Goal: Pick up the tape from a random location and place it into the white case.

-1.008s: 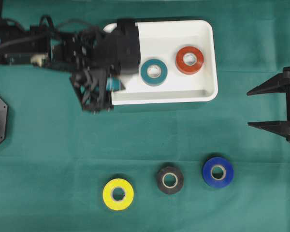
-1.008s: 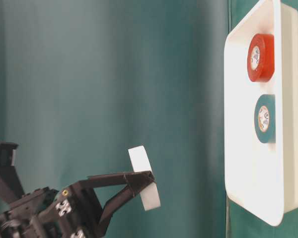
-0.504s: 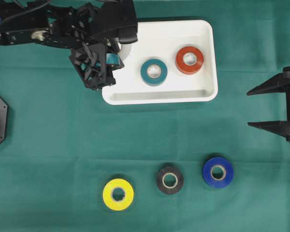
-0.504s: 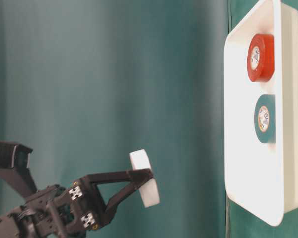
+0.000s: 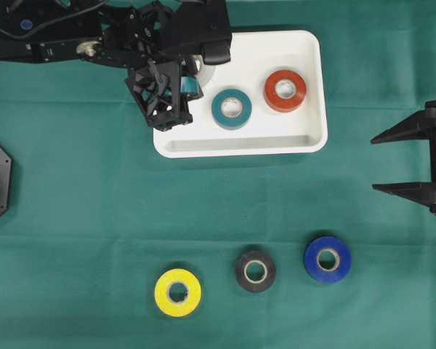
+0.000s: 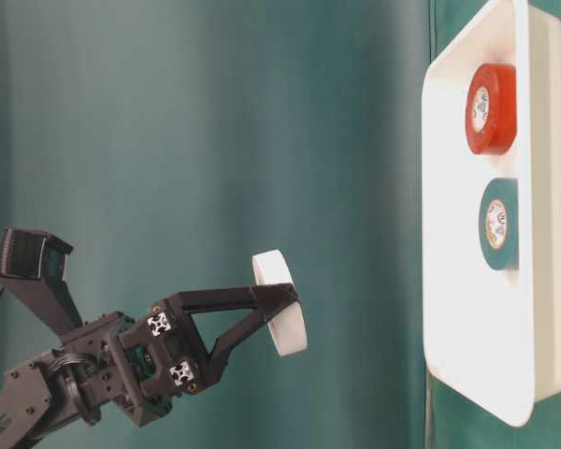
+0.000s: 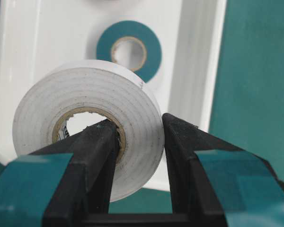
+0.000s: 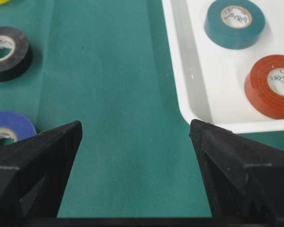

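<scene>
3 rolls, yellow tape, black tape and blue tape, wait nearest; beyond, the right gripper idles agape. Farther, the left gripper, clamped on white tape, has swung over the white case; the tape is still held high.

Green cloth covers whole tabletop, edge to edge in overhead view; faint creases at lower centre. Even, soft light w/ short shadows.

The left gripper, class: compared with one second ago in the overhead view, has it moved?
Yes. The left gripper, shut on the white tape, has shifted right and up the picture, further over the white case.
</scene>
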{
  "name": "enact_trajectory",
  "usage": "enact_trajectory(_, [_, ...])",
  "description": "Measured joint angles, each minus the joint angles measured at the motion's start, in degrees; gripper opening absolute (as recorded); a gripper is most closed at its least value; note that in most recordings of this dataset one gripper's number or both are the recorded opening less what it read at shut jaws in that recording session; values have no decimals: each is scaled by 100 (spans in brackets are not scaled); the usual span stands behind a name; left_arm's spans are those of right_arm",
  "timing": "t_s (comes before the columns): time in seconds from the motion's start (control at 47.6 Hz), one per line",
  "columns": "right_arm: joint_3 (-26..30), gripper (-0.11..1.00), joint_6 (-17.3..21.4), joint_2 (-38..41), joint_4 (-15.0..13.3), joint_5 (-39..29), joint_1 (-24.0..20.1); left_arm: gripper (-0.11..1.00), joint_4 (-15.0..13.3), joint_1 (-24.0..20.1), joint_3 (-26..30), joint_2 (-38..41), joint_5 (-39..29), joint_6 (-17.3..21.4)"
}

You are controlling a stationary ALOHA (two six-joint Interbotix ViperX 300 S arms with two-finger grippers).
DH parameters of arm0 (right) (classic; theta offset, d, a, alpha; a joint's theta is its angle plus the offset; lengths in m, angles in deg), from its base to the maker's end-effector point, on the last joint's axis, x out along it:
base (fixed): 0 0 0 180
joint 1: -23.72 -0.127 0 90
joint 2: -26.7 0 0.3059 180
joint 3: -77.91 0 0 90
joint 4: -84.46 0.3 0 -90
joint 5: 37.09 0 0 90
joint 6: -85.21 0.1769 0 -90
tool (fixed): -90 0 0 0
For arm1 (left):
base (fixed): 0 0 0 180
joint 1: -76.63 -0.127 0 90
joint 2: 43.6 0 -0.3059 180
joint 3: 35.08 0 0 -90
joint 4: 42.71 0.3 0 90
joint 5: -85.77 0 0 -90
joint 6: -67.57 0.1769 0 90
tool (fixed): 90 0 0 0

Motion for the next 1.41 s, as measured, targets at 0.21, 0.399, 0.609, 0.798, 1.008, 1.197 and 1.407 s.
enact_trajectory(0.21, [0,88,0,9,0,-9,0,24,0,-26,9,0,0,0])
enact_trajectory(0.399, [0,88,0,0,0,0,0,24,0,-26,0,0,9,0])
enact_trajectory(0.609, [0,88,0,9,0,0,0,24,0,-26,0,0,9,0])
enact_trajectory(0.798, [0,88,0,9,0,-9,0,24,0,-26,-9,0,9,0])
enact_trajectory(1.008, [0,88,0,9,0,0,0,24,0,-26,-18,0,0,0])
enact_trajectory(1.197, [0,88,0,9,0,0,0,24,0,-26,-44,0,9,0])
enact_trajectory(1.407, [0,88,0,9,0,-9,0,24,0,-26,-97,53,26,0])
